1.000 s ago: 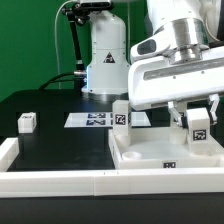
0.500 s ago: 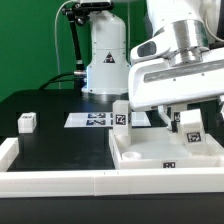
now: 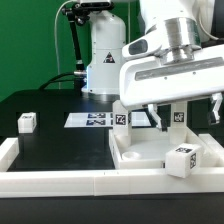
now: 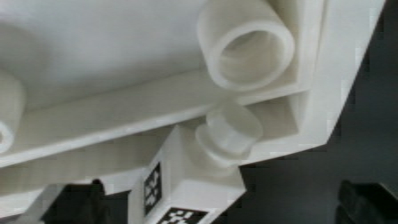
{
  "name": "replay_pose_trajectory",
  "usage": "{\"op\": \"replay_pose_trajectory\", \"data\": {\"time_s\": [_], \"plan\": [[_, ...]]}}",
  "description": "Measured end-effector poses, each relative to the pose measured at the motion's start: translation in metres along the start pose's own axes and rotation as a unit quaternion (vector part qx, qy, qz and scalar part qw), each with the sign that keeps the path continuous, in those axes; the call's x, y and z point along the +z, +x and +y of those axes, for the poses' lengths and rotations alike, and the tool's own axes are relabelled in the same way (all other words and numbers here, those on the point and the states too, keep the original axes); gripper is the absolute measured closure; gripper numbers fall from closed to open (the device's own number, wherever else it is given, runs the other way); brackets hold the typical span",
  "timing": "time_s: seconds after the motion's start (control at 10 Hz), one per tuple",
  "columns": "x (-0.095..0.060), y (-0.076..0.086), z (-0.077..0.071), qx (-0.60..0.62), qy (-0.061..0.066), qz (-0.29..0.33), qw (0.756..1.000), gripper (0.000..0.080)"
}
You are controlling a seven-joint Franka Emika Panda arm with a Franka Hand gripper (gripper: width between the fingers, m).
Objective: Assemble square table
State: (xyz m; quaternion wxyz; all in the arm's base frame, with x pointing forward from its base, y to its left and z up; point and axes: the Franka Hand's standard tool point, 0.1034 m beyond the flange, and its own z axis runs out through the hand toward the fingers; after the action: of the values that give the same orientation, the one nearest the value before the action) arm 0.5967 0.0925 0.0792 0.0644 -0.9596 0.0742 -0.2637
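Note:
The white square table top [image 3: 137, 158] lies at the exterior view's right, with a round corner socket [image 4: 260, 44] showing in the wrist view. One tagged leg [image 3: 121, 118] stands at its far left corner. Another leg [image 3: 177, 116] is at the far right corner, behind my open gripper [image 3: 182, 118]. In the wrist view a third leg [image 4: 192, 188] shows between the dark fingertips [image 4: 75, 204], its round end by the top's corner. This leg [image 3: 181, 160] lies tilted on the front of the top. A further leg [image 3: 27, 122] sits far left on the black table.
A long low white border rail [image 3: 60, 180] runs along the front. The marker board [image 3: 92, 119] lies flat behind the top. The white robot base [image 3: 105, 60] and cables stand at the back.
The jaws have opened wide and let go of the leg they held. The gripper has shifted toward the exterior view's left. A leg now lies tilted at the front of the top.

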Motion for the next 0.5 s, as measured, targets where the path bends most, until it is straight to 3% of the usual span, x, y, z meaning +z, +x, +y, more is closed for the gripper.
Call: {"op": "replay_pose_trajectory", "data": {"time_s": [0.5], "plan": [[-0.0013, 0.0024, 0.0018, 0.002, -0.001, 0.001, 1.000, 0.0150]]}}
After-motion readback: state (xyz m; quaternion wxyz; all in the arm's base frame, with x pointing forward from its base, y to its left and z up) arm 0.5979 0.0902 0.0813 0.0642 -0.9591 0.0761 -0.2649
